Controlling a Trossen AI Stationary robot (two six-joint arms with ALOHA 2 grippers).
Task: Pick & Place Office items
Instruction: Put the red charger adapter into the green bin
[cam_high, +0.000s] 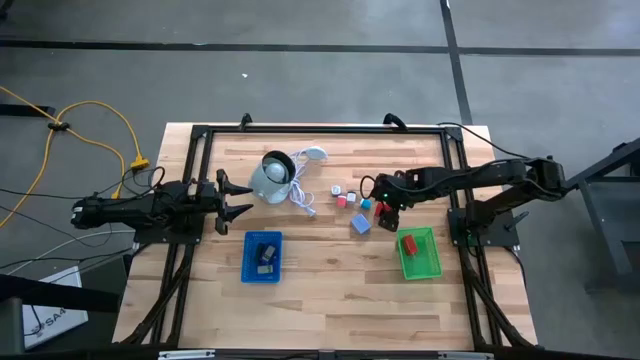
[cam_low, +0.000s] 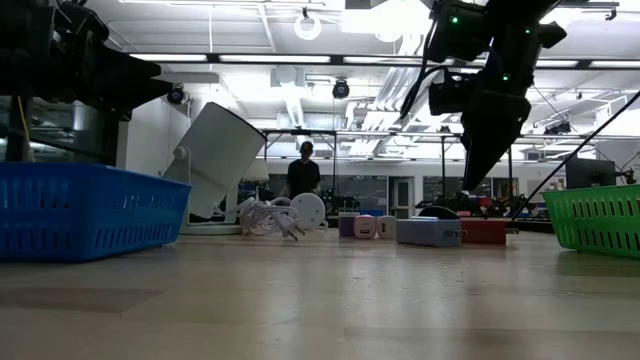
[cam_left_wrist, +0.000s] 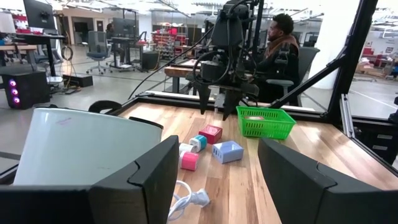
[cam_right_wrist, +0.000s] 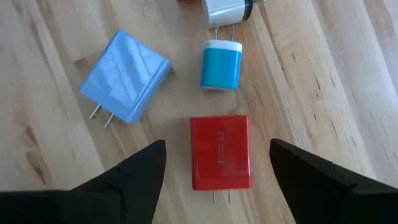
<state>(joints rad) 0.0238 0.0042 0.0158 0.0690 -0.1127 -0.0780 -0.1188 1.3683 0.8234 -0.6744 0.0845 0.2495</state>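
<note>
Several office items lie flat on the wood. In the right wrist view they are a red block (cam_right_wrist: 221, 151), a teal block (cam_right_wrist: 221, 65), a pale-blue block (cam_right_wrist: 124, 76) and a white one (cam_right_wrist: 225, 9). A pink block (cam_high: 342, 200) lies next to them. My right gripper (cam_right_wrist: 217, 146) hangs open above the red block, pointing steeply down, one finger on either side and clear of it (cam_low: 470, 170). Another red piece (cam_high: 408, 243) lies in the green tray (cam_high: 430, 262). My left gripper (cam_high: 235, 200) waits open and level at the table's left.
A grey-white round object (cam_high: 270, 176) with a white cord (cam_high: 302, 195) lies left of the blocks. A blue tray (cam_high: 263, 270) with dark pieces sits at the near middle. A black frame (cam_high: 320, 128) edges the table. A person (cam_left_wrist: 280, 37) sits beyond the table.
</note>
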